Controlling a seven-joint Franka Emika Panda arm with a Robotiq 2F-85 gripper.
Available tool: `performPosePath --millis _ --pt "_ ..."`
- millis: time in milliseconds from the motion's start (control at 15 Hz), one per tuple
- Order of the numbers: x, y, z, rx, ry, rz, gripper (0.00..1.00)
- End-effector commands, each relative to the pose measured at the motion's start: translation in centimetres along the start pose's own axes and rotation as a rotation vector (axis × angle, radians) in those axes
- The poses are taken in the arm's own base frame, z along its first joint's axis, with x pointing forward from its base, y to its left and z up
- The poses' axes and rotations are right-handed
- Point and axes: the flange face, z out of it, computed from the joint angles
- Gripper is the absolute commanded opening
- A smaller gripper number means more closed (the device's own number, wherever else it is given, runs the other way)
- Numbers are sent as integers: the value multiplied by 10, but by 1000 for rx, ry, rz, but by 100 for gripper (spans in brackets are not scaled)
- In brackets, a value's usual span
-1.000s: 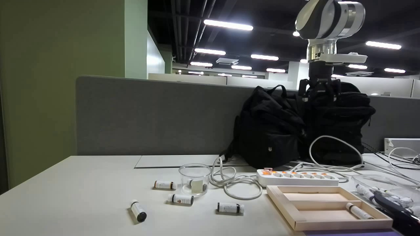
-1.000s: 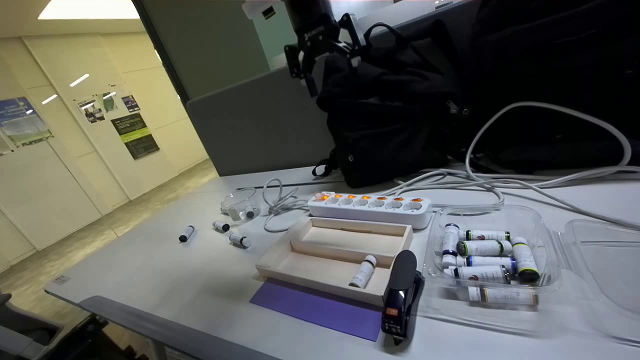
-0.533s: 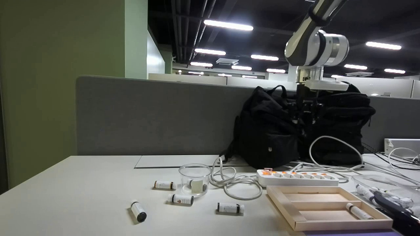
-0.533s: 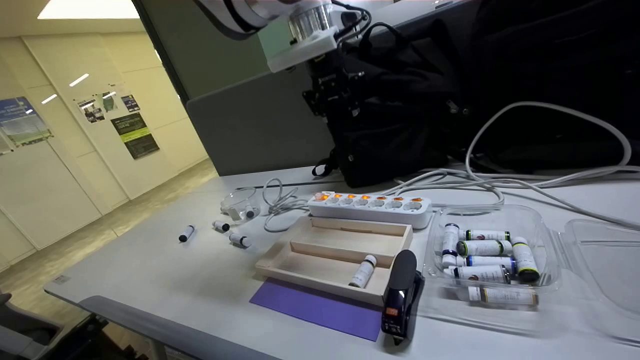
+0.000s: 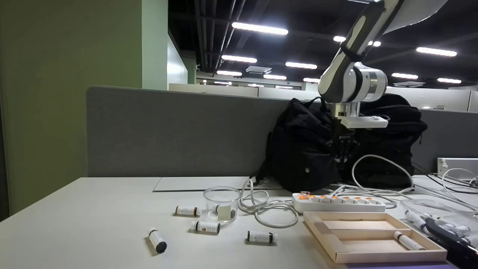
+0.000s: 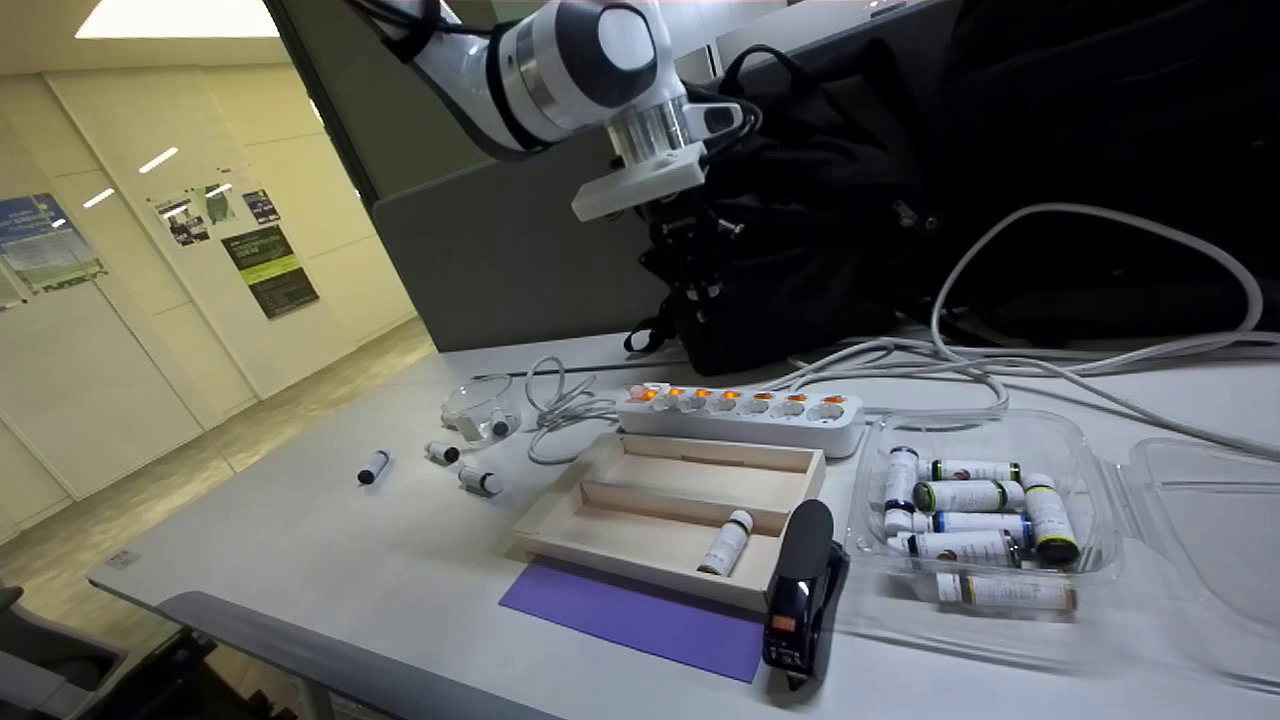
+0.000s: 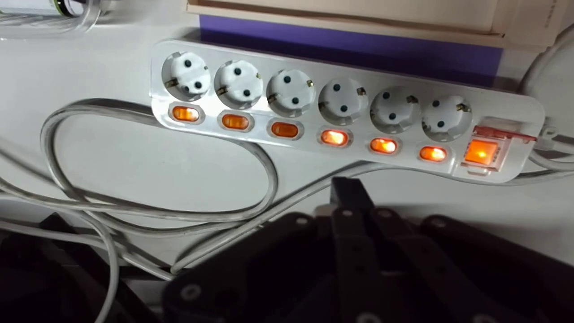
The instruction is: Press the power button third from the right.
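The long white power strip (image 6: 740, 428) lies on the table. Its power button (image 6: 762, 396), third from the right in the exterior views, looks dull orange. The wrist view has the strip turned round, so that same power button (image 7: 284, 129) sits third from the left there, unlit; several neighbouring switches glow. My gripper (image 5: 340, 160) points straight down above the strip in both exterior views, apart from it, with a visible gap. Its fingertips (image 7: 352, 188) are pressed together with nothing between them; in the wrist view they appear below the strip's switch side, right of the button.
White cables (image 7: 269, 220) loop beside the strip. A wooden tray (image 6: 600, 490) lies along its front. Black backpacks (image 5: 306, 149) stand behind. A clear container (image 6: 1100, 540) of bottles, a black tool (image 6: 800, 590), a clear cup (image 5: 222, 188) and loose bottles are around.
My gripper has come down a long way toward the power strip, drifting slightly left in an exterior view. Its fingers have gone from open to shut. The strip and other objects have not moved.
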Motion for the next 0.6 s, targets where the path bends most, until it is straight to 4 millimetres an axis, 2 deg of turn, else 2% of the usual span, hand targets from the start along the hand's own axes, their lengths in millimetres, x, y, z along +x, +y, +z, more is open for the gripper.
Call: performPosePath --millis 0,533 --pt "11 8 13 -41 -1 -3 0" --pt "5 25 52 -82 -51 -25 0"
